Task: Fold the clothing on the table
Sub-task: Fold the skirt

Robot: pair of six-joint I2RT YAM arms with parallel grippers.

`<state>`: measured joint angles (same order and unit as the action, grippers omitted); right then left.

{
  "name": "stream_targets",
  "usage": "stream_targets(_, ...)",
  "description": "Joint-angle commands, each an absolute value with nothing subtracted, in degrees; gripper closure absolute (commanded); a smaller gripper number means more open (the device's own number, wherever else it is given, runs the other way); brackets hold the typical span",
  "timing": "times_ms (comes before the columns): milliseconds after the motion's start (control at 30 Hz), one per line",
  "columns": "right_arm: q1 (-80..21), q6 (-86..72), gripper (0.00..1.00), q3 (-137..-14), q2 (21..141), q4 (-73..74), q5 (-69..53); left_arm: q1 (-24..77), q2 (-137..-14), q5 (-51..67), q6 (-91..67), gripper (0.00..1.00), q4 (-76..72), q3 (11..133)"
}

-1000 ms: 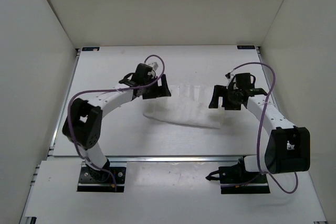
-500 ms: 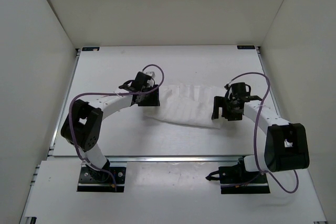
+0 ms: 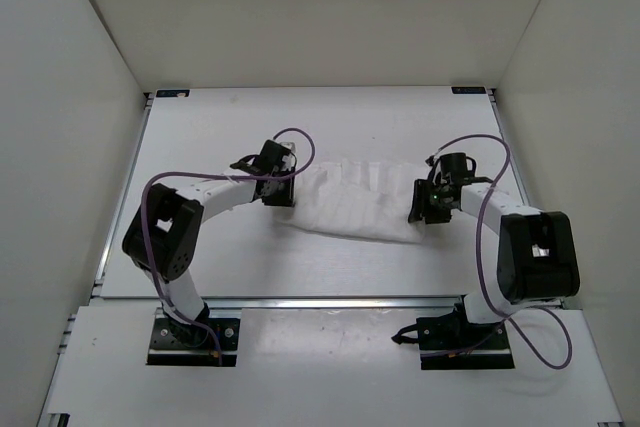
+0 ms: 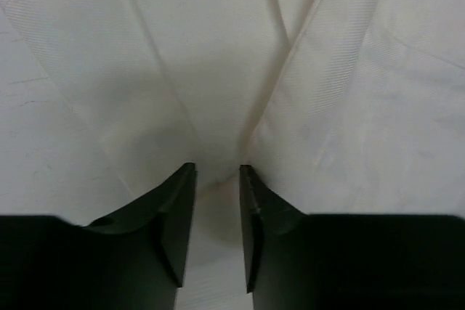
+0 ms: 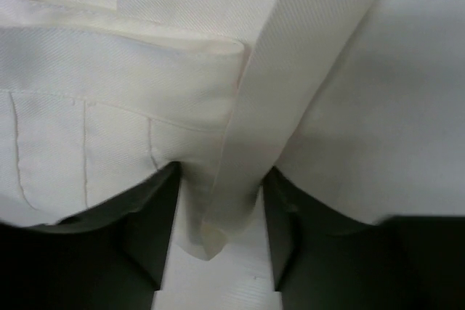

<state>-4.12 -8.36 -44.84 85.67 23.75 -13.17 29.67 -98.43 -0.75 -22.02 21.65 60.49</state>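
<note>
The clothing (image 3: 355, 202), a thin white wrinkled garment, lies in a wide band across the middle of the table (image 3: 230, 122). My left gripper (image 3: 283, 190) is down at its left end. In the left wrist view the fabric (image 4: 218, 49) runs in creases into the narrow gap of the left gripper (image 4: 218, 172), which is closing on it. My right gripper (image 3: 425, 205) is down at the garment's right end. In the right wrist view a hanging fold of cloth (image 5: 240, 157) sits inside the right gripper (image 5: 221, 172), whose jaws stand apart with table showing beside the fold.
White walls close in the table on the left, back and right. A metal rail (image 3: 300, 299) runs along the near edge, with both arm bases just beyond it.
Both grippers have dropped onto the ends of the garment. The left jaws have narrowed onto the fabric, and the right jaws have come partly together around a fold.
</note>
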Motion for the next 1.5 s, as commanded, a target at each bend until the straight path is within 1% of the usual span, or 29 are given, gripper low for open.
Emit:
stream_targets(0,-4.8,-7.4,0.6,-46.1,87.9,21.5,-14.1,30.3,-99.4,-2.2,-20.8,0.62,22.9,62.3)
stream_targets(33,-5.2,-7.3,0.66,-46.7,87.9,21.8,-14.2,30.4,-99.6,-2.0,-20.8,0.65,23.6,62.3)
stream_targets(67,-4.6,-7.1,0.69,-46.6,88.2,21.4,-14.2,30.6,-99.8,-2.2,-20.7,0.66,23.3,62.3)
stream_targets(133,-4.7,-7.6,0.92,-46.6,88.6,21.0,-13.9,30.8,-100.5,-2.3,-20.8,0.72,23.7,62.3)
stream_targets(167,-4.5,-7.6,1.0,-47.1,88.8,21.4,-13.6,30.9,-101.0,-2.3,-21.0,0.75,23.7,62.1)
stream_targets(233,-4.2,-6.9,1.0,-47.8,88.6,21.8,-13.4,31.1,-102.1,-1.9,-20.9,0.77,24.0,62.4)
stream_targets(367,-3.2,-6.0,1.0,-52.0,87.2,23.5,-13.7,32.5,-104.5,-0.4,-21.0,0.85,23.6,63.9)
stream_targets(400,-3.4,-6.1,1.0,-54.0,86.8,24.3,-14.2,32.9,-104.9,-0.3,-21.0,0.87,23.6,64.2)
stream_targets(533,-5.2,-5.2,1.0,-62.5,86.7,27.2,-17.0,34.2,-108.0,2.3,-21.5,0.9,23.4,67.5)
stream_targets(667,-9.7,-5.6,1.0,-69.6,86.4,26.4,-21.2,34.6,-110.6,5.3,-22.0,0.89,23.1,70.0)
stream_targets(733,-13.5,-6.5,1.0,-71.0,87.2,24.9,-22.5,34.3,-111.8,7.2,-22.7,0.9,22.2,71.5)
stream_targets(867,-20.2,-6.7,1.0,-74.8,91.7,23.5,-25.4,33.3,-115.1,13.3,-23.1,0.89,22.3,75.5)
stream_targets(1000,-23.9,-5.9,1.0,-79.4,98.5,25.8,-27.3,32.8,-117.1,17.4,-22.5,0.89,23.3,78.9)
stream_targets(1133,-26.8,-6.1,1.0,-84.9,103.3,27.9,-26.6,31.7,-115.9,20.6,-24.1,0.88,20.2,75.6)
stream_targets(1233,-27.9,-7.9,1.0,-85.9,106.0,27.0,-27.0,29.6,-114.3,22.8,-25.2,0.88,18.8,72.3)
stream_targets(1367,-28.2,-10.9,1.0,-87.0,108.5,25.9,-30.4,28.4,-113.6,25.0,-26.1,0.88,15.8,69.3)
stream_targets(1467,-30.0,-11.7,1.0,-89.4,110.9,27.7,-31.5,28.0,-113.5,26.0,-26.4,0.88,15.4,68.4)
